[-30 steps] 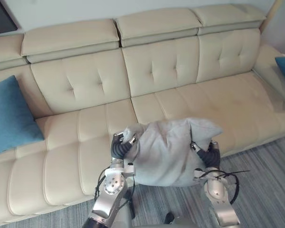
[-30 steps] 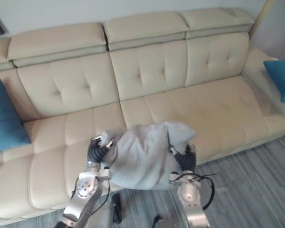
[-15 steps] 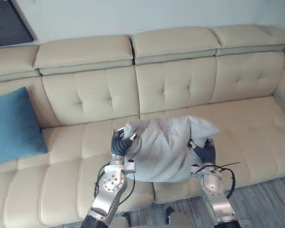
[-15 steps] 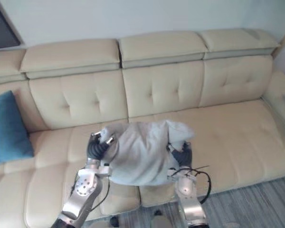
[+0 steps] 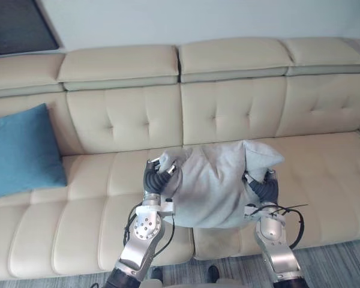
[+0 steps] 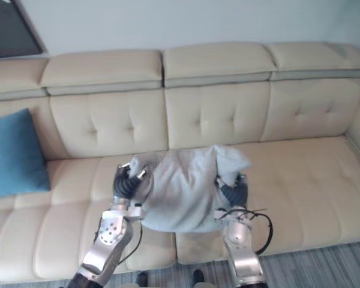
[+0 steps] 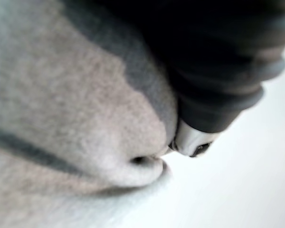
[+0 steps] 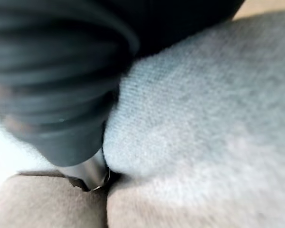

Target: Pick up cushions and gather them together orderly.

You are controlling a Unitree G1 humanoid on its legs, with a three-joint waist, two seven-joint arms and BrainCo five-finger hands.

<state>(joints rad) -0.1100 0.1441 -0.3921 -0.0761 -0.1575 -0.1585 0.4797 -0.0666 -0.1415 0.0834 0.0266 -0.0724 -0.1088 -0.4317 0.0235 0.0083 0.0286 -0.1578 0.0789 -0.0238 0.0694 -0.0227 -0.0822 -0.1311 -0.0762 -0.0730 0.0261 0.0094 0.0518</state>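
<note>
Left eye view, starting at its left: a blue cushion (image 5: 21, 150) leans upright against the sofa (image 5: 90, 216) back at the far end, well apart from the hands. That looks like the gathering spot. Bare seat sections lie between it and the load, so there is free room to carry sideways.

The left hand (image 5: 156, 180) has its fingers curled round one bunched corner of the grey cushion (image 5: 216, 186). The cushion is held up between both hands, over the seat's front edge near the sofa's middle. The right hand (image 5: 263, 188) sits against the cushion's opposite side. It grips a bunched fold of the cloth there.

Risks, as I judge them:
- **Slipping:** the cushion is soft and sagging, so a hold on one corner may slip.
- **Dropping:** if the right hand's grip is weak, spreading the arms would let it drop.
- **Falling off the seat:** it sits over the seat edge, so a fall could end on the floor (image 5: 342, 264) rather than the seat.
- **Dragging:** carried low, it may drag along the seat.

Right of the hands the seat is bare to the picture's edge.
</note>
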